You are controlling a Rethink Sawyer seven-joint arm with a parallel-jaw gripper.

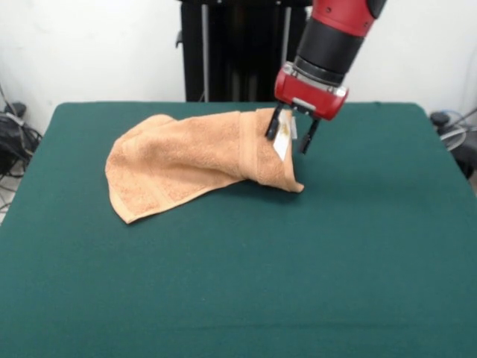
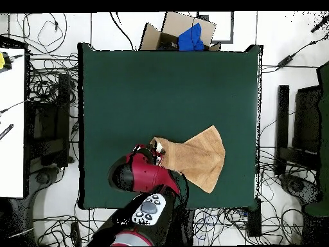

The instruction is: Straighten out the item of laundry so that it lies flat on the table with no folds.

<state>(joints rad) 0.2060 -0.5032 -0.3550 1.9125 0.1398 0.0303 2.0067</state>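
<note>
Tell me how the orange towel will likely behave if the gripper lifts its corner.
The towel looks floppy: it already lies bunched and folded under the gripper, so it would probably drape. It seems light, and may drag on the felt-like table.

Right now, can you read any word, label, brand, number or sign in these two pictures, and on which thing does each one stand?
No text can be read in either view.
Small white tag on the towel: too small and blurred to read, beside the gripper.
Grey buttons on the arm's panel: any marks too small to read.
</note>
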